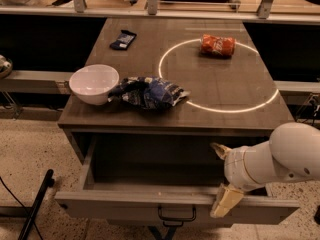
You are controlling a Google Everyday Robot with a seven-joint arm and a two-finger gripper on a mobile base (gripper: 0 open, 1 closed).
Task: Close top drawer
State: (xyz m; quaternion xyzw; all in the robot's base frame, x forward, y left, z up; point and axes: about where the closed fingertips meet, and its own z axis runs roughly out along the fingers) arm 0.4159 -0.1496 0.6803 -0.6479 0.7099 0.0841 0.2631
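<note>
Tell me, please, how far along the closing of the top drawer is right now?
Done: the approach. The gripper sits at the front panel of the top drawer, right of the handle, with its fingers open astride the panel's top edge. In hand: the push, just begun. Left: most of the push, as the drawer stands far out from under the table.
</note>
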